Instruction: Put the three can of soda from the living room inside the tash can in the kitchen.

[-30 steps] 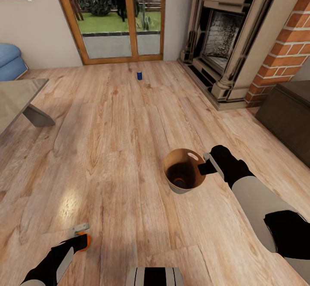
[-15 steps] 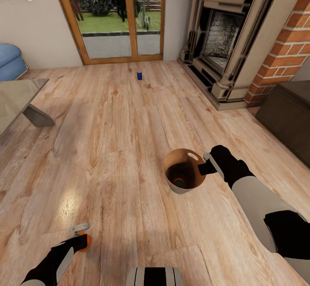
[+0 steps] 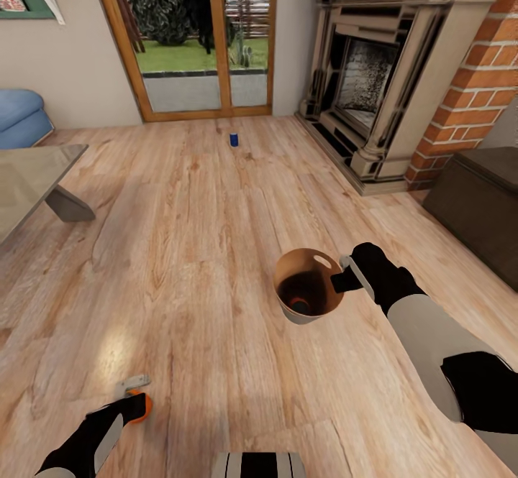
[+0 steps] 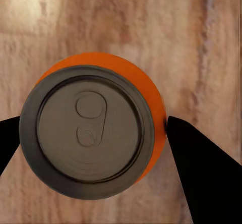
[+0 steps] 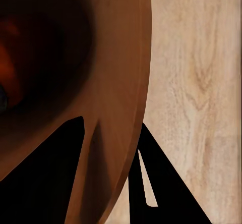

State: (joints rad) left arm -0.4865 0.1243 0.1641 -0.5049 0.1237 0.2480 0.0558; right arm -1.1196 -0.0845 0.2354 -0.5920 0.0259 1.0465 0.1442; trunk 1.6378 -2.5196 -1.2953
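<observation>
In the head view my right gripper [image 3: 344, 277] is shut on the rim of the tash can [image 3: 308, 295], a copper-brown bin held over the plank floor. Something orange lies at the bin's bottom. The right wrist view has one finger on each side of the bin's wall [image 5: 121, 82]. My left gripper [image 3: 137, 400] at the lower left is shut on an orange can of soda [image 3: 144, 406]. From the left wrist view I look down on that can's grey top [image 4: 91, 128], with black fingers [image 4: 196, 168] on both sides. A dark blue can of soda [image 3: 234, 139] stands far ahead near the glass door.
A beige ornate fireplace [image 3: 374, 83] and a red brick chimney [image 3: 478, 83] stand at the right, with a dark low bench [image 3: 482, 198] beside them. A low table [image 3: 29, 176] and a blue sofa [image 3: 21, 115] are at the left. Wood floor stretches ahead to the glass door [image 3: 201, 39].
The whole head view has shifted slightly, so the camera moved. Both arms, the bin and the orange can hold the same places in the picture.
</observation>
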